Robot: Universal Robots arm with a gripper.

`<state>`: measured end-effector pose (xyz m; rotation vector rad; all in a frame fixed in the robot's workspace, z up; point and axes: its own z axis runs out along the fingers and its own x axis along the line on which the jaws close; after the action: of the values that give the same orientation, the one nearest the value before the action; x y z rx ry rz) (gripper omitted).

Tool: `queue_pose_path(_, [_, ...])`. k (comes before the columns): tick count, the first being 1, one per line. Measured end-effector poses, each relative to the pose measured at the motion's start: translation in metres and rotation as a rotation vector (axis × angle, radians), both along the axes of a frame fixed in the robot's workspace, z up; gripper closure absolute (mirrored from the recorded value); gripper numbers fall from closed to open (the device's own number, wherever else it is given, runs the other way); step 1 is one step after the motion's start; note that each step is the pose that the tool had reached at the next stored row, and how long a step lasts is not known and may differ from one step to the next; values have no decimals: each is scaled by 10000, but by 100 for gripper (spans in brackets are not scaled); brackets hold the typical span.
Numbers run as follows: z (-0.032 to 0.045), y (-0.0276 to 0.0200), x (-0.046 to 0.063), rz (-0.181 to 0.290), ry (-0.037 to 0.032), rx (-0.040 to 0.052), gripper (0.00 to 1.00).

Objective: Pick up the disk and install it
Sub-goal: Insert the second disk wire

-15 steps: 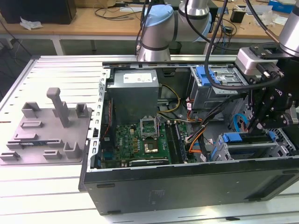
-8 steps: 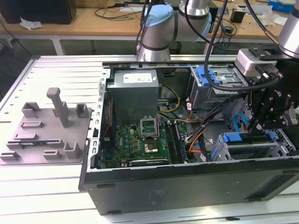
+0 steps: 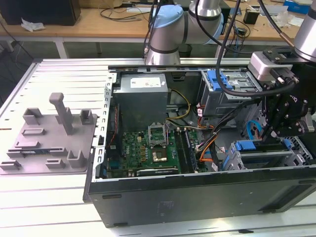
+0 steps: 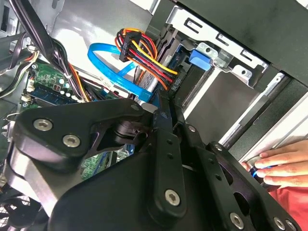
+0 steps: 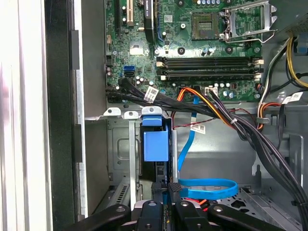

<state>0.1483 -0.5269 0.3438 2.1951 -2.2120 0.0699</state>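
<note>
The black two-fingered pincer (image 5: 167, 190) hangs low inside the open black computer tower case (image 3: 197, 197). Its fingers are drawn close together on a thin slab seen edge-on, which I take to be the disk (image 5: 157, 149), a flat silver-metal hard drive with a blue plastic rail facing the first wrist camera. In the second wrist view the fingers (image 4: 166, 144) meet on that same thin edge, so the pincer looks clamped on it rather than empty.

The drive stands on edge in the mouth of the grey sheet-metal drive cage (image 5: 122, 144), just under the pale blue plastic latch (image 5: 152, 117) on the cage's rim. How deep it sits I cannot tell.

It should handle as a stiff, dense thing, heavy for its bulk, with smooth faces that could slip. It is also fragile and sensitive to knocks. The flat faces or the railed long edges look like the sound places to hold it, clear of the connector end.

A flat blue data ribbon (image 5: 207, 187) loops just beside the cage. A bundle of black, orange and yellow wires (image 5: 231, 120) crosses beyond it, and farther off lies the green motherboard (image 5: 207, 43). A person's hand (image 4: 281, 166) is out beyond the case's edge.
</note>
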Motion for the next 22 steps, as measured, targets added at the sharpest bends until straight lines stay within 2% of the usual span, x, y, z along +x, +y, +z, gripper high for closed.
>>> queue_pose_path(9, [19, 0, 0, 0, 0, -5, 84])
queue_pose_path(22, [-8, 7, 0, 0, 0, -1, 84])
